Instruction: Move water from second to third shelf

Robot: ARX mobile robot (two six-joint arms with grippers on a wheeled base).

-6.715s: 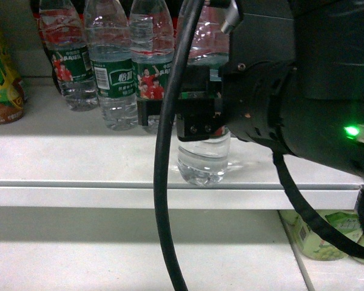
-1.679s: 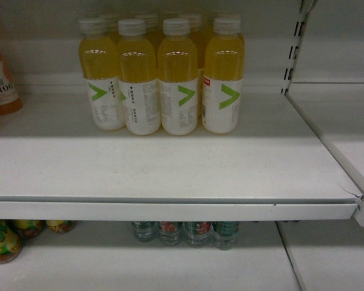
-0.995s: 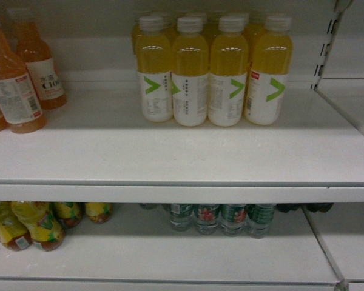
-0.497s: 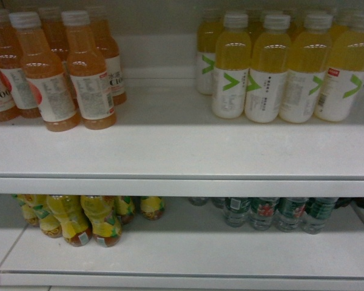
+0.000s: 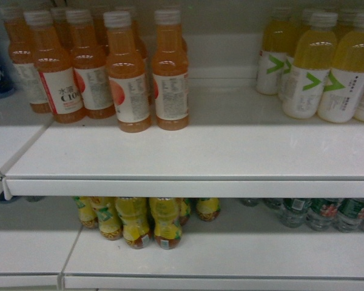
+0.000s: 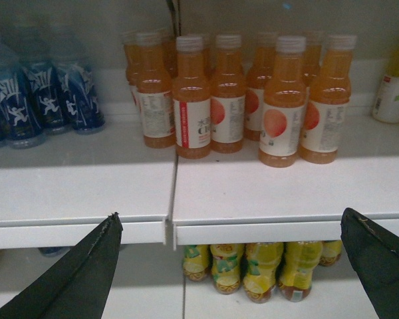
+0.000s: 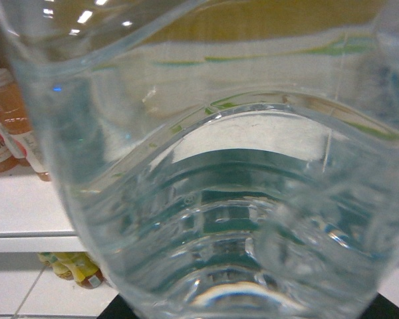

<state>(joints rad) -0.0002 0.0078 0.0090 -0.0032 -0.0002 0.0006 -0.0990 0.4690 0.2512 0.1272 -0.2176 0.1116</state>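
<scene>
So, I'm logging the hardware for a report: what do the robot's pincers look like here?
Only the left pincer shows clearly: two dark, nearly black tapering fingers with a matte surface and thin pale edges. No cables or markings are visible. The right one is mostly hidden behind the water, with only its dark fingertips showing.

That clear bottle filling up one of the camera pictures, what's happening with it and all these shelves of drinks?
The robot is carrying a clear ribbed plastic bottle of colourless water right up against its right wrist camera; only the dark fingertips of that end effector are visible. It faces a white metal shelf board stocked with orange drink bottles and yellow drink bottles. More green-labelled water bottles stand on the board below. The left end effector hangs open and empty. The carried bottle is not yet set down.
</scene>
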